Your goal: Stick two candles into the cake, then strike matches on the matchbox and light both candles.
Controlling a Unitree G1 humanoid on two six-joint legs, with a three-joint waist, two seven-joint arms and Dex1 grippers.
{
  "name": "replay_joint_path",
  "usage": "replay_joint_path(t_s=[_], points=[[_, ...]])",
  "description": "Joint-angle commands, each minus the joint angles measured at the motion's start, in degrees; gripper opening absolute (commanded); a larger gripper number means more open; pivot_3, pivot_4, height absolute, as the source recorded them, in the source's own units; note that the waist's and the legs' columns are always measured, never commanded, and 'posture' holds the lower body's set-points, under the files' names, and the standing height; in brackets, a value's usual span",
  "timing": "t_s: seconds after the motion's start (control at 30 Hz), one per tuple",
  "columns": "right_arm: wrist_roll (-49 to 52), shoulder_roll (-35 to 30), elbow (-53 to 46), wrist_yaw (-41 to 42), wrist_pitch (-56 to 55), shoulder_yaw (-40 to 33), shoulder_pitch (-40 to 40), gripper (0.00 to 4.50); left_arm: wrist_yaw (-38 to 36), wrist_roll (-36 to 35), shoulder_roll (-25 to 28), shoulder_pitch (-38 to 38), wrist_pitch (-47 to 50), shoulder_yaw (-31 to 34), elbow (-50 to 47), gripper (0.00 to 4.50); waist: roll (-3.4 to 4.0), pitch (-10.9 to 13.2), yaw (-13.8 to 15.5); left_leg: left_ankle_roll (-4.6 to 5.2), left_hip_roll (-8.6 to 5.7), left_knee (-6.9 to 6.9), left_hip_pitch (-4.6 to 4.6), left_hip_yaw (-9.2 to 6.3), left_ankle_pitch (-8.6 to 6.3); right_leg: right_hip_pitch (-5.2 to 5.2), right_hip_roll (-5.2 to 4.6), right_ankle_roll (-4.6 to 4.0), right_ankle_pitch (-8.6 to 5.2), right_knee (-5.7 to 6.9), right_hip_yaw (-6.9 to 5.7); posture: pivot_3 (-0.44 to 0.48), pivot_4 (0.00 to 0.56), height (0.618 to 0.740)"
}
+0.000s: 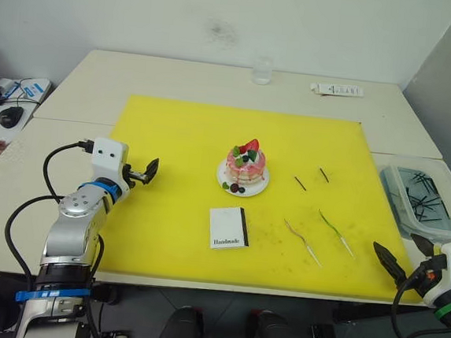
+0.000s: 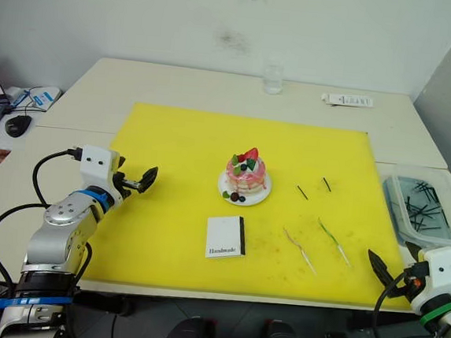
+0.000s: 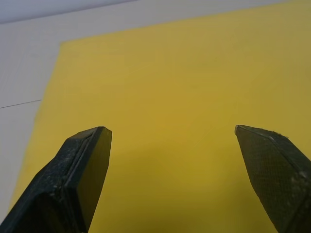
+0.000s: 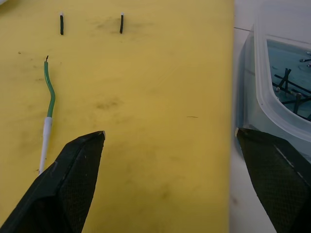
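The cake (image 1: 245, 168) sits on its white plate near the middle of the yellow mat (image 1: 181, 133), with the matchbox (image 1: 229, 228) flat just nearer the mat's front edge. Two candles (image 1: 335, 232) lie side by side toward the front right corner, and two matches (image 1: 300, 183) lie apart beyond them. The left gripper (image 1: 140, 173) hovers over the mat's left edge, fingers spread and empty. The right gripper (image 1: 398, 254) hangs at the front right corner, fingers spread wide, beside a clear tray (image 1: 397, 193) holding dark sticks.
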Motion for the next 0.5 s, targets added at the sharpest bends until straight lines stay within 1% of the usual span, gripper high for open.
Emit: replay_joint_path(t_s=[0.03,0.17,0.27,0.33,0.4,0.43,0.5], points=[[0.9,-1.3,-1.8,0.7,-0.1,-1.7,0.1,4.5,-0.5,-0.5,0.3,0.3,-0.8,1.3,-2.6,4.49,0.0,0.0,0.0,0.0,0.0,0.0,0.0,0.0,0.0,0.0,0.0,0.0,0.0,0.0,0.0,0.0,0.15,0.74],[1.3,-2.7,-2.5,2.1,0.5,-2.2,0.7,4.5,-1.4,-1.2,0.3,0.8,-0.5,1.6,-3.5,4.49,0.0,0.0,0.0,0.0,0.0,0.0,0.01,0.0,0.0,0.0,0.0,0.0,0.0,0.01,0.0,0.0,0.15,0.74],[3.7,-6.0,-5.4,5.0,3.1,-2.6,1.2,4.5,-6.1,-4.7,1.1,2.6,0.1,2.1,-7.3,4.49,0.01,0.0,0.0,0.0,0.0,0.01,0.0,0.01,0.0,0.0,0.0,0.0,0.0,0.02,0.01,0.0,0.15,0.74],[5.1,-9.1,-7.6,6.8,5.7,-2.5,1.1,4.5,-10.7,-7.3,2.5,4.6,1.2,1.4,-11.9,4.49,0.01,0.0,-0.1,0.0,0.02,0.01,0.0,0.02,0.0,-0.01,-0.02,0.0,0.0,0.01,0.03,0.0,0.15,0.74],[7.5,-13.0,-10.1,8.5,10.1,-2.0,0.1,4.5,-16.8,-9.3,5.4,7.2,2.5,-1.2,-18.7,4.49,0.0,0.0,-0.2,0.0,0.03,0.02,0.0,0.02,0.0,-0.01,-0.02,-0.01,-0.01,0.01,0.03,0.0,0.15,0.74],[9.0,-14.4,-11.0,8.4,12.9,-1.8,-0.9,4.5,-18.8,-9.5,6.8,8.0,2.8,-2.5,-21.6,4.49,0.01,0.0,-0.2,0.0,0.04,0.01,0.0,0.04,0.0,-0.03,-0.02,-0.03,-0.01,0.01,0.05,0.0,0.15,0.74],[10.2,-16.6,-12.1,8.0,16.7,-0.2,-2.7,4.5,-20.7,-13.1,7.6,8.3,6.3,-3.9,-27.6,4.49,-0.03,0.0,-0.1,0.0,0.04,0.01,0.04,-0.02,0.0,0.02,-0.03,-0.19,-0.1,0.01,0.01,0.0,0.15,0.74]])
